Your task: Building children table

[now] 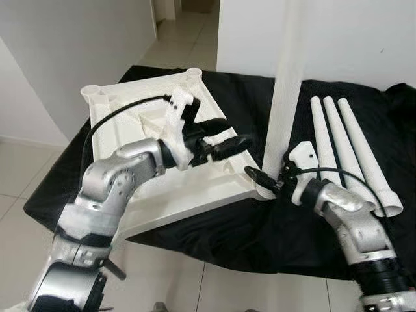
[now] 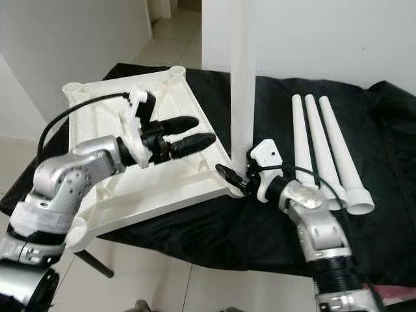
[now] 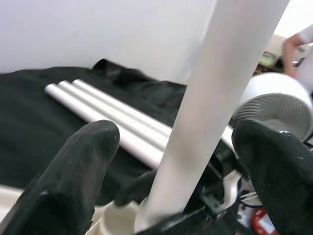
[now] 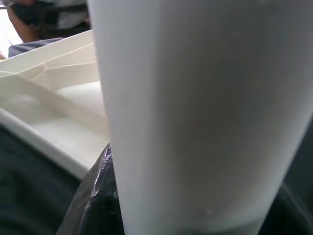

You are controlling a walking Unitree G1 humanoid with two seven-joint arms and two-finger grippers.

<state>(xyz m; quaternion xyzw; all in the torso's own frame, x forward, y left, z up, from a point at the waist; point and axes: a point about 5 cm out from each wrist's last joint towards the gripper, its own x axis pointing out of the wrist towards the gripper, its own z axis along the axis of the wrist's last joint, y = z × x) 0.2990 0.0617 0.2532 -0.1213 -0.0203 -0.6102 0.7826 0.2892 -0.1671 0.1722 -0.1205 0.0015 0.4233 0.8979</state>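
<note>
R gripper (image 1: 263,181) clamped on upright leg (image 1: 284,97) at tabletop (image 1: 140,120) corner socket; L gripper (image 1: 227,138) fingers apart nearby; keep leg vertical, press straight down.

We see a table draped in black cloth (image 1: 260,234), standing on a tiled floor (image 1: 19,169). On the cloth lie an upturned white tabletop (image 1: 188,188) and, well apart to its right, three white legs (image 1: 344,146) lying side by side.
</note>
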